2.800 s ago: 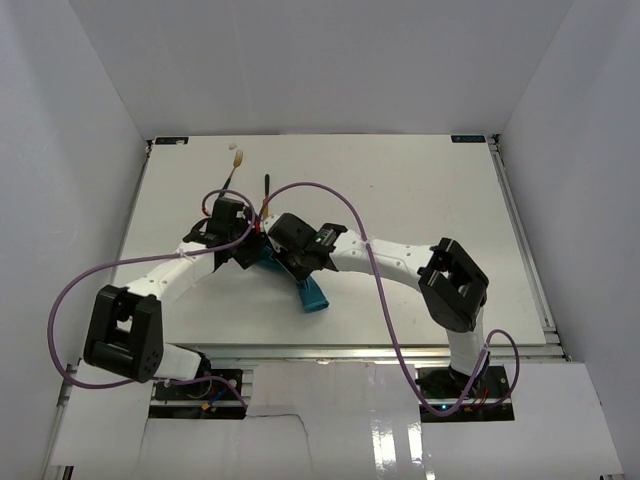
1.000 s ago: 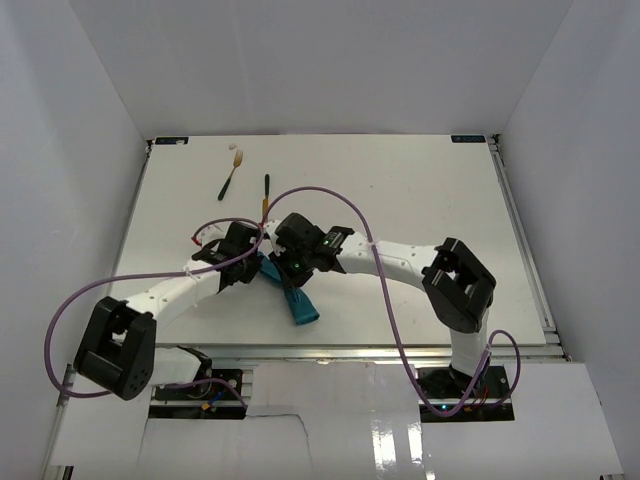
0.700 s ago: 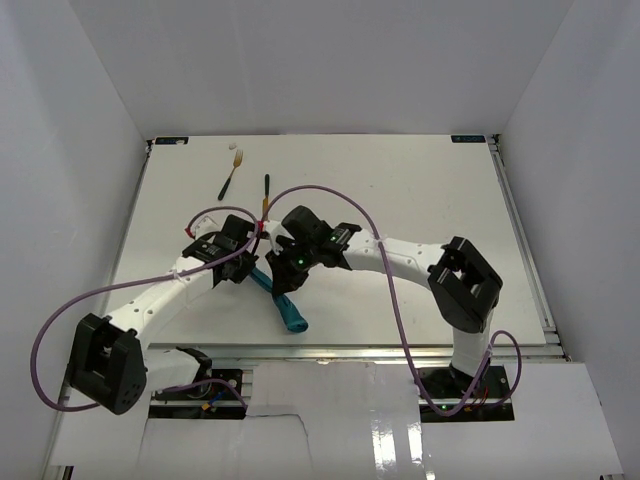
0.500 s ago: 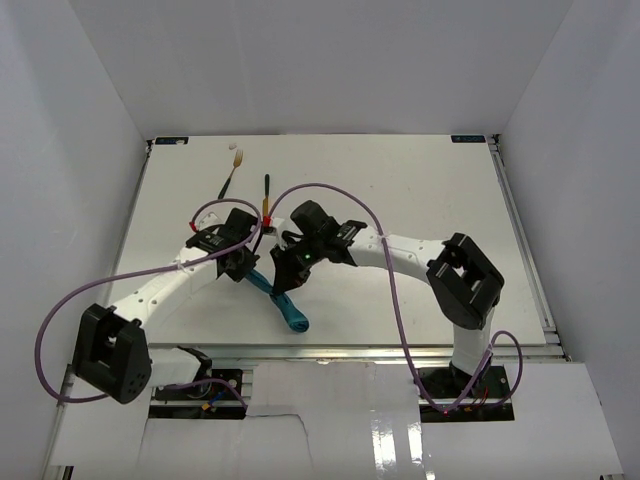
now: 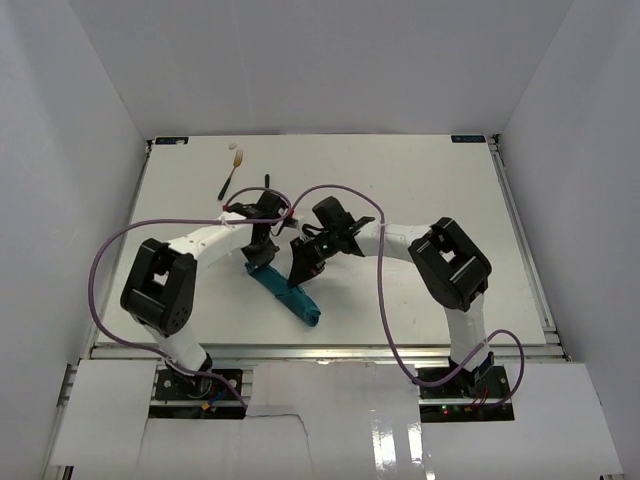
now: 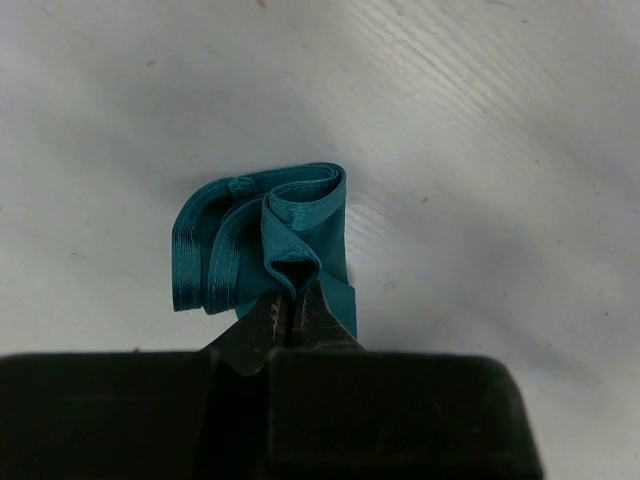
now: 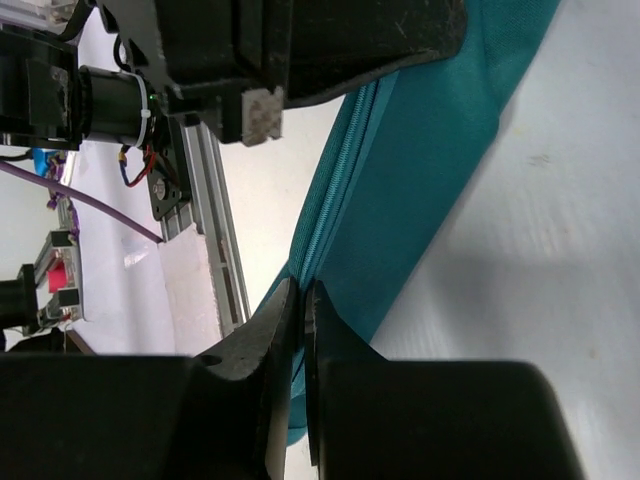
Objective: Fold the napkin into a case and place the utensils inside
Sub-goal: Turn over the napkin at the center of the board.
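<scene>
Napkin, pinched by left claw and right claw, has shifted rightward.

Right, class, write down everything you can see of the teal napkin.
The napkin is plain teal cloth with stitched hems, gathered into a narrow folded strip running diagonally across the table. The left gripper is shut on one bunched, layered end; the right gripper pinches a hemmed edge further along. Its free end trails toward the table's near edge.
</scene>
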`<act>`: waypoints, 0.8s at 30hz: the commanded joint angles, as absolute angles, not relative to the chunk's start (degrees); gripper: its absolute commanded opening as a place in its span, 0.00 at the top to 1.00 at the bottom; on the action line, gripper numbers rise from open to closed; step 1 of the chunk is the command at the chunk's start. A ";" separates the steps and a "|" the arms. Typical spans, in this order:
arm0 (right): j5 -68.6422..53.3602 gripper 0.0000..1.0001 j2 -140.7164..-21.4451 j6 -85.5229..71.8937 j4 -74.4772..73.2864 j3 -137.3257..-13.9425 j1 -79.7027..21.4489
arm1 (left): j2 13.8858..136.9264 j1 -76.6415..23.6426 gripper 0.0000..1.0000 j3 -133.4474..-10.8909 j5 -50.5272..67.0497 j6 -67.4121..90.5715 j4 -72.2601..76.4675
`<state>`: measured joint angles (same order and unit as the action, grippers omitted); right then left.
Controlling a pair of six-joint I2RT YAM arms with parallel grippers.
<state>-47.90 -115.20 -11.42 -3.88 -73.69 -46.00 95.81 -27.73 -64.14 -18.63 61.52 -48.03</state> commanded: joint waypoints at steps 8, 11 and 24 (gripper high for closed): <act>-55.46 0.85 -117.59 -12.13 -5.45 -71.37 -39.56 | 108.35 -30.06 0.80 -78.48 -21.36 54.84 -44.03; -55.55 0.83 -118.30 -11.87 -5.45 -70.67 -37.10 | 111.17 -30.50 0.75 -81.38 -20.92 54.49 -43.86; -50.20 0.59 -114.18 -9.06 -6.94 -67.15 -28.83 | 119.79 -34.89 0.29 -98.60 -18.99 47.65 -43.07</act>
